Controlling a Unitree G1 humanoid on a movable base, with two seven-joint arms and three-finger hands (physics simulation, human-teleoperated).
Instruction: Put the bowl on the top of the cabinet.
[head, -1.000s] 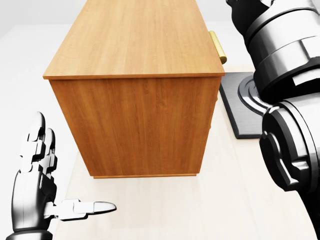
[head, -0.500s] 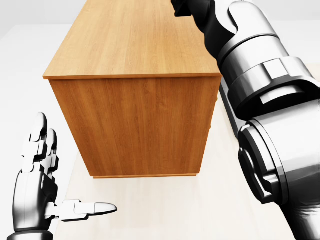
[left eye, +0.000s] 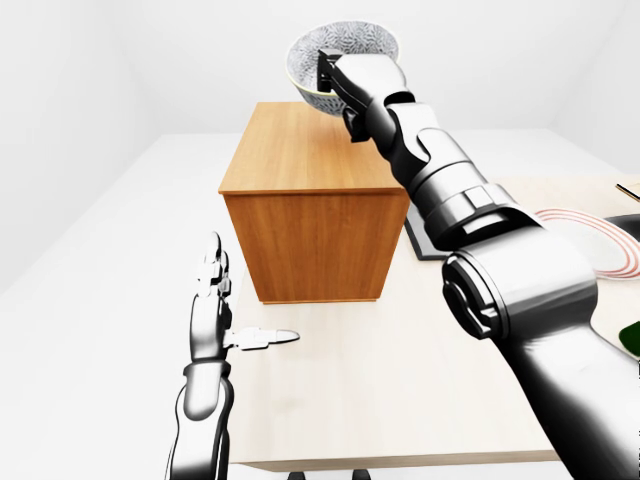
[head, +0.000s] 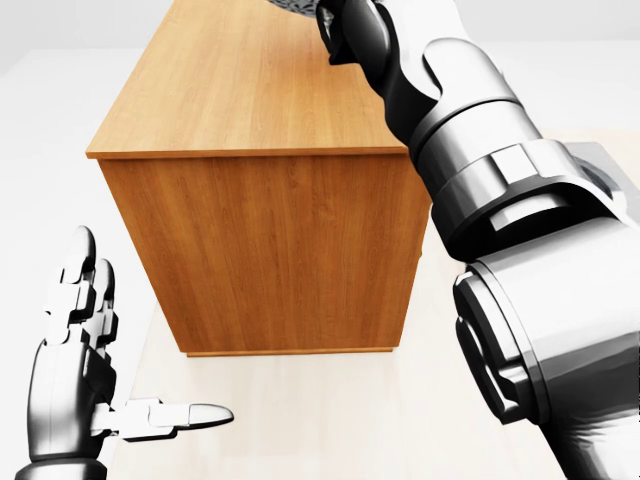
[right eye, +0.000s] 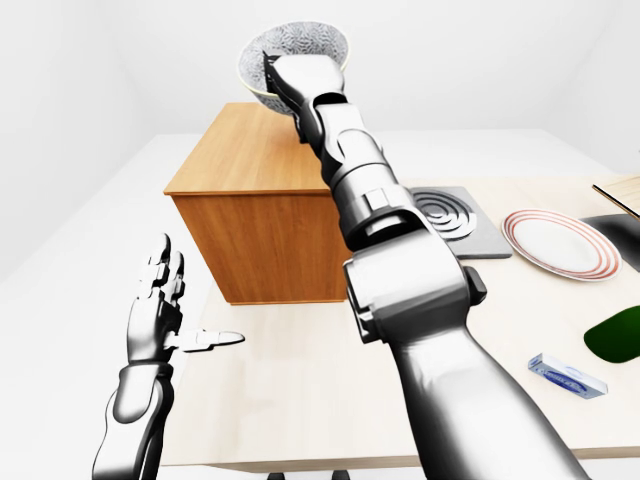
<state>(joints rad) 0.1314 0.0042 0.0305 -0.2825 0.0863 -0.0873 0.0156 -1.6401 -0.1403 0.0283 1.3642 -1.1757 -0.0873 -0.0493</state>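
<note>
The bowl (left eye: 345, 50), grey with a patterned inside, hangs in the air above the far end of the wooden cabinet (left eye: 300, 160). My right hand (left eye: 328, 78) is shut on its near rim, with the arm stretched out over the cabinet's top. In the head view only a sliver of the bowl (head: 293, 5) shows at the top edge, above the cabinet top (head: 250, 80). My left hand (left eye: 222, 312) is open and empty, fingers up and thumb out, low at the left of the cabinet's near face.
The cabinet stands on a pale table (right eye: 300, 400). To its right lie a grey burner plate (right eye: 455, 218), a white plate with red rings (right eye: 555, 242), a dark green thing (right eye: 615, 335) and a small clear blue box (right eye: 568, 375).
My right arm has swung left across the head view, over the cabinet's top, with the bowl in its hand. The left hand has not moved.
</note>
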